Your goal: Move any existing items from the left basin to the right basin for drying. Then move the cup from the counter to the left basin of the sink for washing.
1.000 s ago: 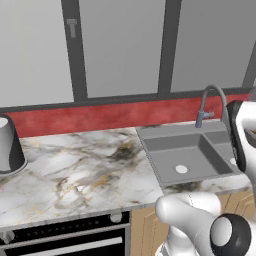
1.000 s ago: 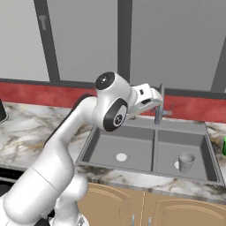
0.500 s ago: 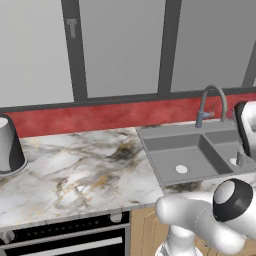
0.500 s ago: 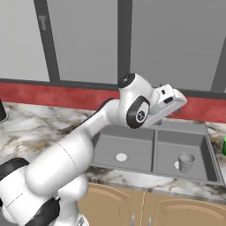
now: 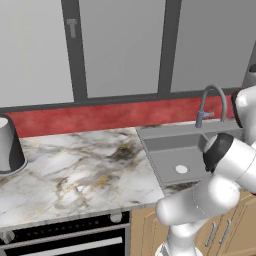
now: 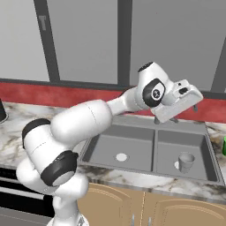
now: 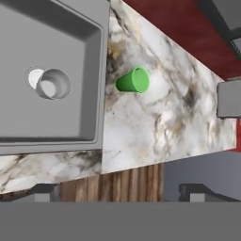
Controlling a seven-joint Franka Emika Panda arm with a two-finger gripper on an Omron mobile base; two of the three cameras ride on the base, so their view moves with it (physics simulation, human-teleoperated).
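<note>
Now up high over the sink (image 6: 150, 150), end effector (image 6: 194, 98) hanging above the right basin (image 6: 187, 150) near the faucet (image 5: 212, 102), finger spacing impossible to tell from these angles. Down in the right basin, near its front edge, a grey cup (image 6: 186, 162) standing upright, mouth up, seen from above in the hand view too (image 7: 53, 84) right beside the white drain. Left basin (image 6: 121, 145) bare except for its round white drain (image 6: 121, 156). Out on the marble surface (image 7: 155, 117), just beyond the sink's right rim, a green cup (image 7: 133, 80) standing upright, mouth up. Far left edge of the surface, a grey canister (image 5: 10, 145) standing against the red strip (image 5: 85, 117).
</note>
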